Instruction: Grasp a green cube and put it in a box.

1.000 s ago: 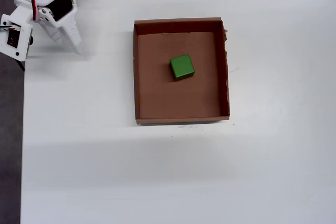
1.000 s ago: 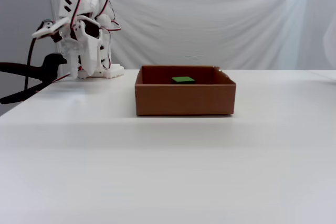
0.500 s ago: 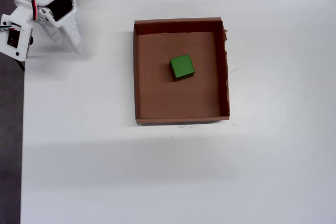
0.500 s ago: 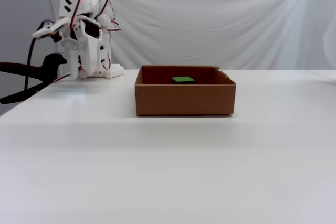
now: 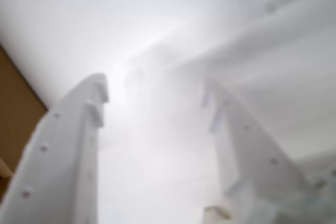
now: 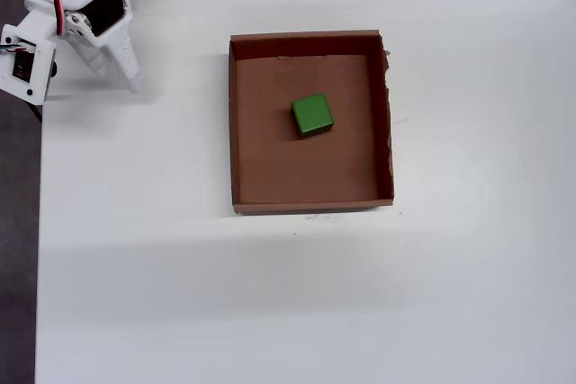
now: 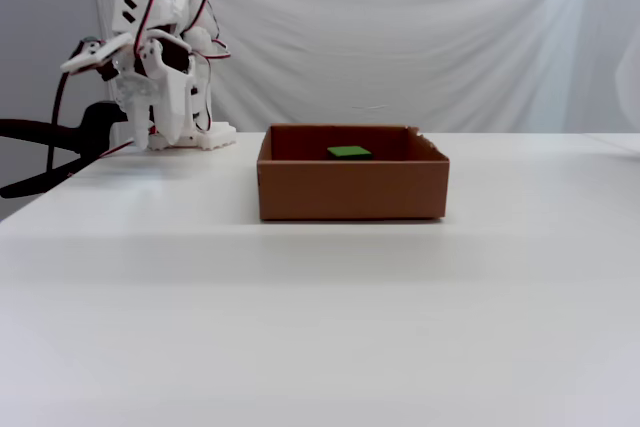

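We see the pincer (image 5: 155,100) released, its two white fingers (image 5: 79,145) apart with nothing between them, off to the left of the box (image 6: 236,132) over the white table (image 6: 297,303). The green cube (image 6: 312,115) sits inside the box, near its middle.

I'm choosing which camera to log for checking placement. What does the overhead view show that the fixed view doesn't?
Only the overhead view shows the box floor, with the green cube resting near its middle, clear of every wall. Only the fixed view shows the box's wall height, the white backdrop cloth and the arm's upright stance. Both show the cube inside the box and the gripper off to the left, empty.
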